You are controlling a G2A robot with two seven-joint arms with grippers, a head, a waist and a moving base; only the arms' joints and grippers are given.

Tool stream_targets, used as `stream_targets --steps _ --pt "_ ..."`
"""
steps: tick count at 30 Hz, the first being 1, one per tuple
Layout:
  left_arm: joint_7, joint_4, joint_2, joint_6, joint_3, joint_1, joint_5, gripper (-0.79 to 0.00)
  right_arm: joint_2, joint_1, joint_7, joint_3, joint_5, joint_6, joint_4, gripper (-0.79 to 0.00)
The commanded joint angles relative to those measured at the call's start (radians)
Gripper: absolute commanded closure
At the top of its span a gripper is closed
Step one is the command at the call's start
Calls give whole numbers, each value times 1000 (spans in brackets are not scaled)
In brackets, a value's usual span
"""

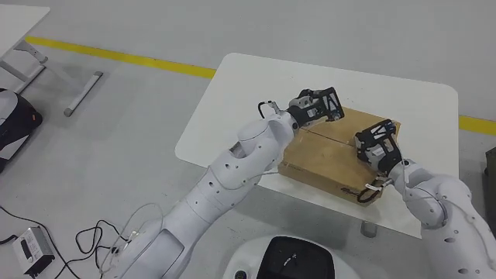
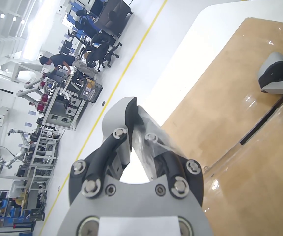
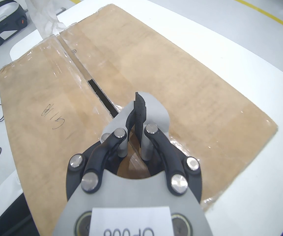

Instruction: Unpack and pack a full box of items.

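Left gripper (image 2: 131,109) pinches 1 tape strip (image 3: 37,3) rising from 1 box (image 3: 180,79).

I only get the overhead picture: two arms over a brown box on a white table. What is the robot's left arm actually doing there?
Observer: Its wrist camera shows the left pincer shut on a strip of clear tape.
Visitor: Tape from the box?
Observer: It seems so. In the right wrist camera that strip rises from one end of the middle seam of the box.
Visitor: And the other arm?
Observer: The right pincer is shut with nothing in it, its tip right at that seam.
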Motion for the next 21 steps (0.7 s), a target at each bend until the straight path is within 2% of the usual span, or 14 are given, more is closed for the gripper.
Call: stream_targets --steps 1,2,3,6,8,11,12,15,19,21 --pt "0 -2 -2 -4 7 -2 -1 -15 3 -8 8 14 2 4 -13 -52" --pt "0 -4 -3 -7 10 -2 1 -31 5 -12 14 20 4 4 -19 -203" --pt "0 -6 -4 -8 12 -2 3 -37 6 -16 20 26 5 3 -26 -274" --pt "-1 -10 -6 -12 16 -1 4 -49 11 -29 31 48 10 15 -49 -372" --pt "-1 -13 -8 -20 18 -1 0 -3 15 -38 39 66 16 26 -66 -397" --pt "1 -18 -11 -28 27 -3 4 0 22 -59 46 105 22 41 -95 -459" --pt "3 -18 -12 -31 31 -4 1 -37 25 -67 49 121 22 47 -104 -499" --pt "4 -20 -17 -42 43 -9 -4 -163 35 -92 55 169 25 50 -132 -499" --pt "6 -14 -24 -54 67 -17 -3 -188 45 -123 61 221 31 49 -166 -508" --pt "7 -10 -29 -59 81 -23 -3 -268 50 -138 63 243 34 50 -182 -505"
